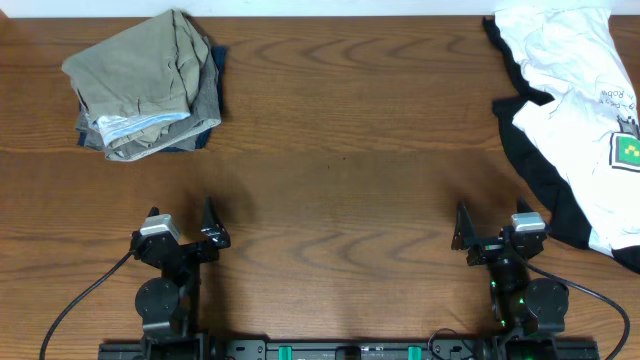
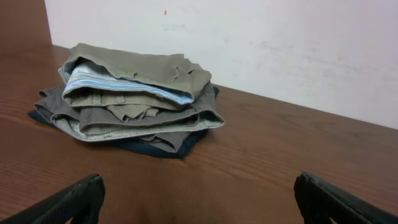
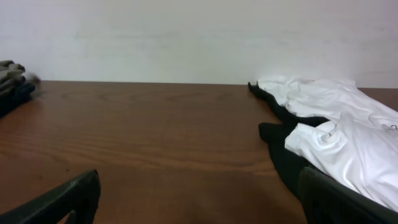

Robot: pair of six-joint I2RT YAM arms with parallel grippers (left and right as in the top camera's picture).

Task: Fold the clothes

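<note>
A crumpled white T-shirt (image 1: 580, 90) with a small green square print (image 1: 630, 150) lies at the table's far right, on top of a black garment (image 1: 535, 165) whose edge shows along its left side. Both also show in the right wrist view, the white shirt (image 3: 348, 137) over the black garment (image 3: 289, 158). My left gripper (image 1: 180, 232) is open and empty near the front edge, left of centre; its fingers frame bare table (image 2: 199, 199). My right gripper (image 1: 495, 232) is open and empty near the front edge, just left of the black garment (image 3: 199, 199).
A stack of folded clothes (image 1: 145, 85), khaki on top with grey and dark blue beneath, sits at the far left; it shows in the left wrist view (image 2: 134, 99). A white wall stands behind the brown wooden table (image 1: 340, 140). Cables run from both grippers.
</note>
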